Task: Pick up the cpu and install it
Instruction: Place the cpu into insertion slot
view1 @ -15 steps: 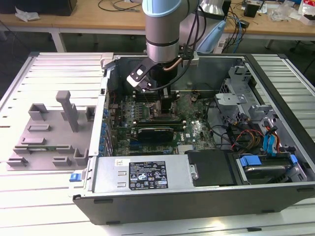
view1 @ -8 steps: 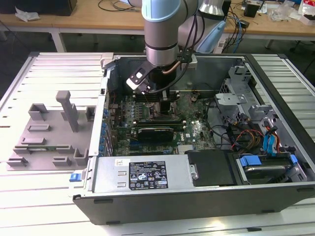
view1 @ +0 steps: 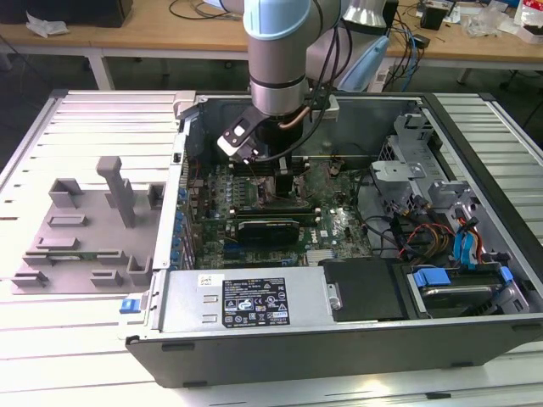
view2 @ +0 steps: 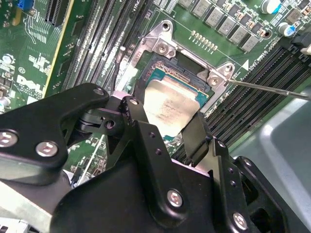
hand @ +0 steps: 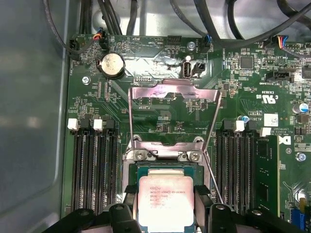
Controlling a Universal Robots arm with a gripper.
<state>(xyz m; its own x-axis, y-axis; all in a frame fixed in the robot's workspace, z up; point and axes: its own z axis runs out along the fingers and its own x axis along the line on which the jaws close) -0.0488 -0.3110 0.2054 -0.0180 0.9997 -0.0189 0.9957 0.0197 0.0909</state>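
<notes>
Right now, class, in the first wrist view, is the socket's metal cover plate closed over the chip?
No, the cover plate stands swung open, leaving the chip with its silvery top bare.

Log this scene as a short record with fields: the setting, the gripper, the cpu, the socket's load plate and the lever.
setting: arm reaching into open computer case
gripper: fingers against two opposite edges of the cpu
cpu position: level at the socket; seated or not, cannot tell
load plate: flipped open
lever: swung clear
</notes>
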